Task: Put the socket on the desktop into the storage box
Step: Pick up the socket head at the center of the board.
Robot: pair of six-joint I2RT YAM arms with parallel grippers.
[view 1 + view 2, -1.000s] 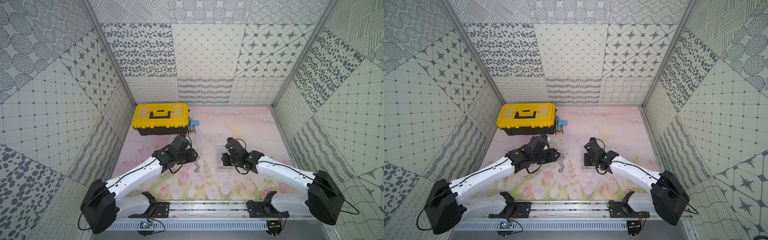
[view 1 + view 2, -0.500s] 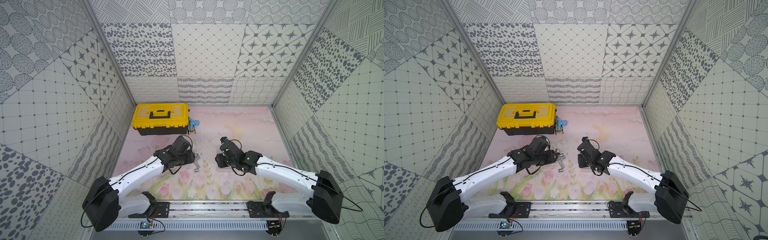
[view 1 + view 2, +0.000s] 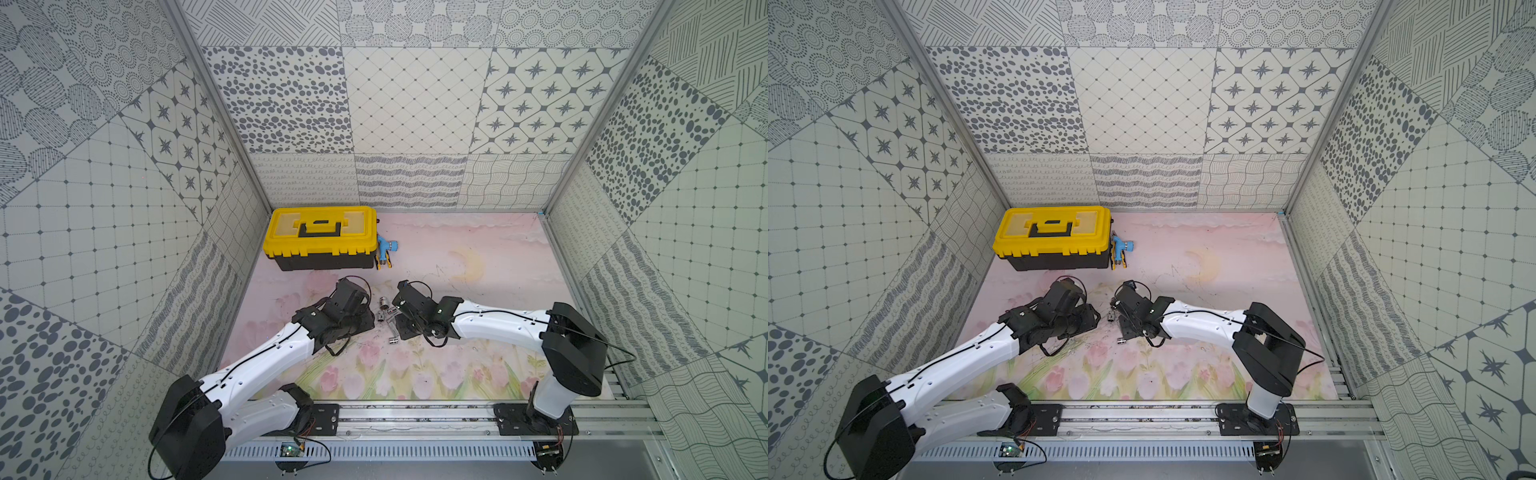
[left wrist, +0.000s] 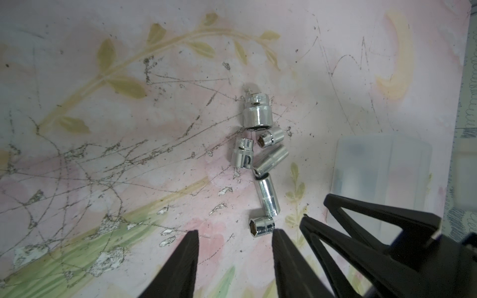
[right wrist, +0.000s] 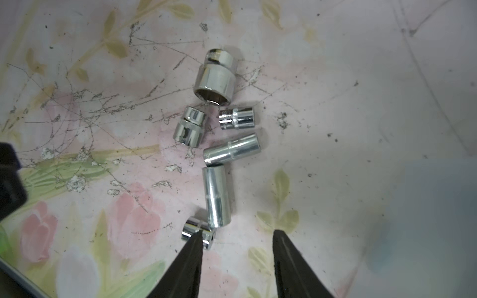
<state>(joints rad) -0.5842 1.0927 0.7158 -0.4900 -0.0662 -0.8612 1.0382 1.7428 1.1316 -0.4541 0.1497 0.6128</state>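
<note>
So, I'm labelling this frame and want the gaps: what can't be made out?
Storage box: left wrist view, blurred, lower part behind the right gripper.
Nearest small socket: right wrist view, partly under a fingertip.
Sockets: both top views, too small to count.
Blue tool by the toolbox: too small to identify.

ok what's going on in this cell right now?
Both arms are down over a cluster of six chrome sockets lying on the floral mat. The left gripper and the right gripper are open and hold nothing. One small socket lies right at their fingertips. The translucent storage box sits beside the pile, with no socket in the part that shows.
</note>
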